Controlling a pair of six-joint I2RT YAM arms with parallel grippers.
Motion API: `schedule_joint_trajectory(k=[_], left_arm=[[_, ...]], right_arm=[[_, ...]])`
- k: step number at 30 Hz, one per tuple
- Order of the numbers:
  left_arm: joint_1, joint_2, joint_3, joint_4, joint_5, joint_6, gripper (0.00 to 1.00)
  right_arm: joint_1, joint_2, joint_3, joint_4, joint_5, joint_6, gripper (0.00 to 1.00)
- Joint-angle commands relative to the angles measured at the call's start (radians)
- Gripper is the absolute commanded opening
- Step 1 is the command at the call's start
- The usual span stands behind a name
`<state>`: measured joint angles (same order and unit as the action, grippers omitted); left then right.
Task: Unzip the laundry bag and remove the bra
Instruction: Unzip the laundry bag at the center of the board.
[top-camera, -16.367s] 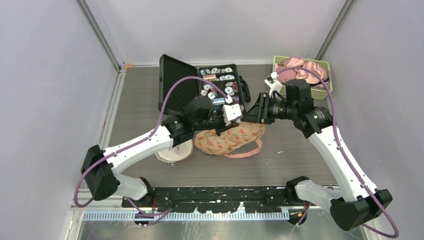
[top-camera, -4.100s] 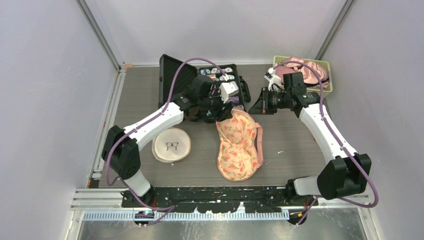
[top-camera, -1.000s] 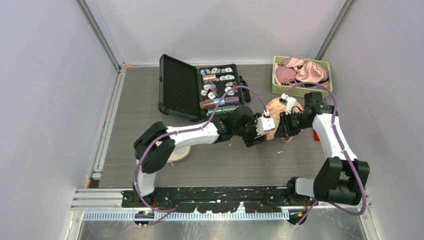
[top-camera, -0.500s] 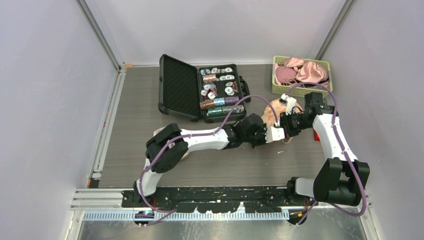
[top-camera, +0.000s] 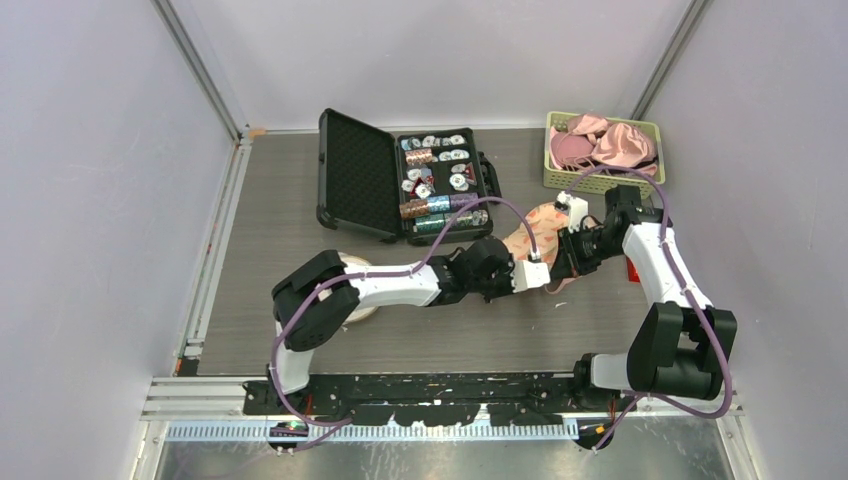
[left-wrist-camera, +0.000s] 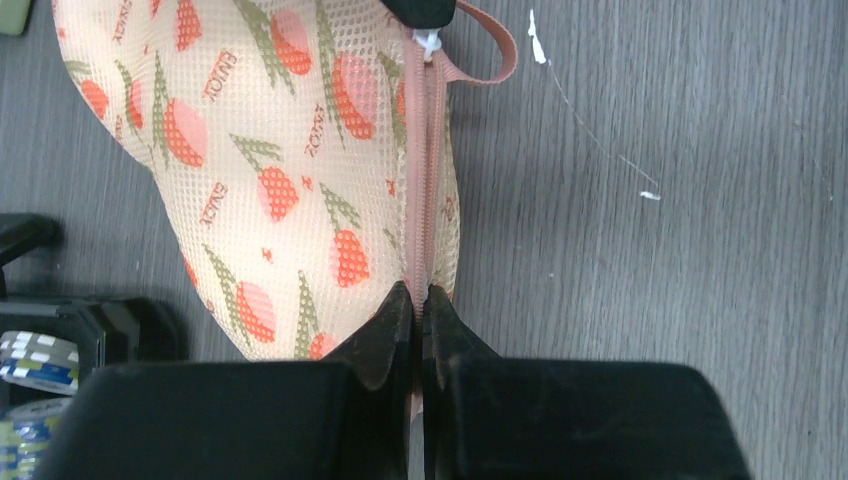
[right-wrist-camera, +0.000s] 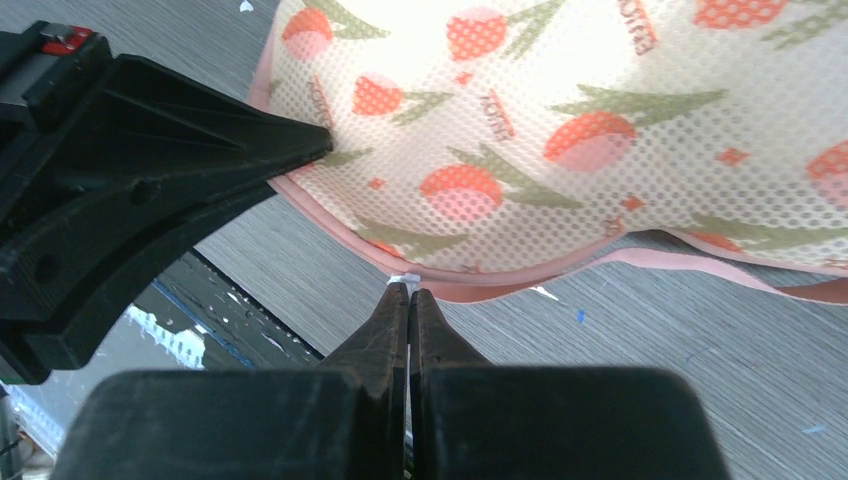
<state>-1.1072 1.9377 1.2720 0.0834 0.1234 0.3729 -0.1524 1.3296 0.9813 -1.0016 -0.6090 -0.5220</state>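
So far, laundry bag (left-wrist-camera: 300, 170): zipped shut, bra not out.
Left pincer (left-wrist-camera: 418, 300): clamped on the bag's seam end.
Right pincer (right-wrist-camera: 408, 295): clamped on zip pull (right-wrist-camera: 403, 279).

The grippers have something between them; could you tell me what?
The laundry bag's pink zipper, left gripper to right gripper; the left wrist view shows it.

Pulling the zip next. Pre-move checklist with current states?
1. Anchor: left claw shut on bag at the zip's end: ok.
2. Grip: right claw shut on white pull: ok.
3. Line: zip runs straight between the claws: ok.
4. Zip open: not ok, closed along its visible length.
5. Bra inside: cannot tell, the mesh hides it.
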Motion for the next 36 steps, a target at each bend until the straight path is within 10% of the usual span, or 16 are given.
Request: schedule_joint_trajectory(k=[1,9,14,20,24,32,36], left_arm=[[0.032,-0.069,-0.041,-0.042,-0.021,-0.024,0.00],[0.062,-0.120,-0.086,-0.076,0.021,-0.017,0.02],[0.047,-0.162,-0.078,-0.053,0.057,-0.005,0.42],[0.022,-0.119,0.010,-0.051,0.062,-0.007,0.53],[0.021,-0.062,0.064,-0.066,0.056,-0.016,0.50],[0.023,-0.084,0.001,-0.080,0.070,0.014,0.02],[0.031,-0.121,-0.058,-0.106,0.065,0.006,0.00]], right_arm=[[-0.006,0.007,0.025,0.049,0.038,-0.019,0.00],[0.014,0.013,0.023,0.055,-0.005,0.029,0.01],[0.061,0.009,0.025,0.065,-0.025,0.065,0.01],[0.106,-0.002,0.024,0.088,-0.016,0.100,0.01],[0.112,-0.012,0.026,0.090,-0.021,0.108,0.01],[0.113,-0.025,0.009,0.110,0.006,0.111,0.00],[0.111,-0.016,0.015,0.106,0.037,0.084,0.01]])
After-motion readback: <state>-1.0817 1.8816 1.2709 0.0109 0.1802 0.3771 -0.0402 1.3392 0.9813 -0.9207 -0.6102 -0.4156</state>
